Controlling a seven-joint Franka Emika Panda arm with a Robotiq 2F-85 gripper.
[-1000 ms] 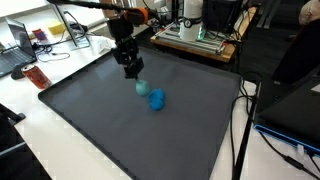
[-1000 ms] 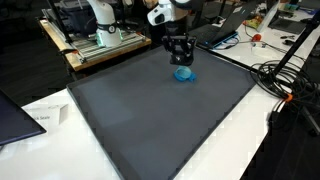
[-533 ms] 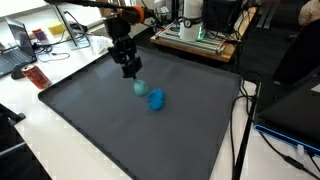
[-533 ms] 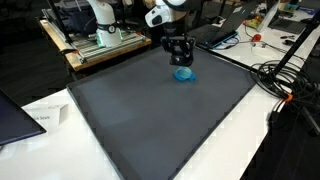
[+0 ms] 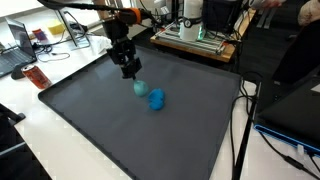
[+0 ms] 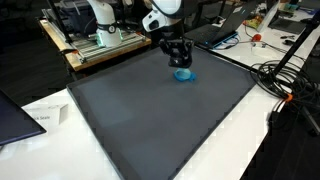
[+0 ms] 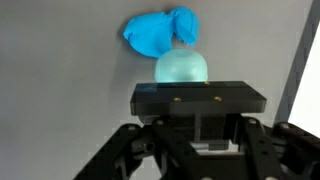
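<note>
Robot claw (image 5: 134, 76) clenched on a pale green ball (image 7: 181, 66) at its tips, with a crumpled blue lump (image 7: 160, 30) lying just beyond the ball, straight ahead.

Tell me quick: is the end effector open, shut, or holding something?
End effector: half open, with its tips right at the pale teal ball; whether it actually grips the ball cannot be told.

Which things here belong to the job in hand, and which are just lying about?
In hand: claw, teal ball, blue lump beside it, dark mat.
Lying about: laptop, cables, bench equipment.
</note>
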